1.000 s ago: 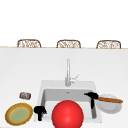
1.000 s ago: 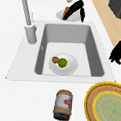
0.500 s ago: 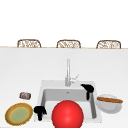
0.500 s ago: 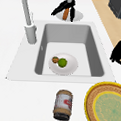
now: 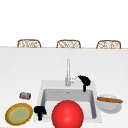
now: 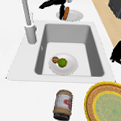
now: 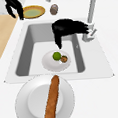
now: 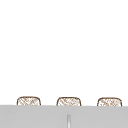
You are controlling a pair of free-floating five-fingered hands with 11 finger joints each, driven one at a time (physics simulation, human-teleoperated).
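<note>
Starting at the left of the worktop (image 5: 15,75): a woven yellow-and-green plate (image 5: 19,114) sits near the front edge, and a jar (image 5: 25,95) lies on its side just behind it. Lying like that, the jar could roll if anything brushes it.

Next along, the left hand (image 5: 40,111) hangs at the sink's front left corner, fingers drooping downward and relaxed, holding nothing. It is close to the woven plate, so a careless sweep there could clip the plate's rim.

At the sink (image 5: 46,86): a red ball (image 5: 67,114) shows in front of it in the front view. From the side, a white plate (image 6: 68,68) rests on the basin floor with a green lime (image 6: 62,62) and a small brown piece (image 6: 55,59) touching it. Both are round and loose, and I'd say any knock to that plate sends them rolling off.

Now the faucet (image 5: 67,72), and right beside it the right hand (image 5: 84,81), hovering over the sink's back right area, fingers stretched toward the faucet and thumb pointing down, gripping nothing. The right side view puts its thumb (image 7: 59,43) just above the white plate. It is very near the faucet lever, so a drift sideways risks bumping it.

Far right: a white dish (image 5: 108,105) carries a baguette (image 5: 110,100) that overhangs the rim, and a nudge could tip it off.
</note>
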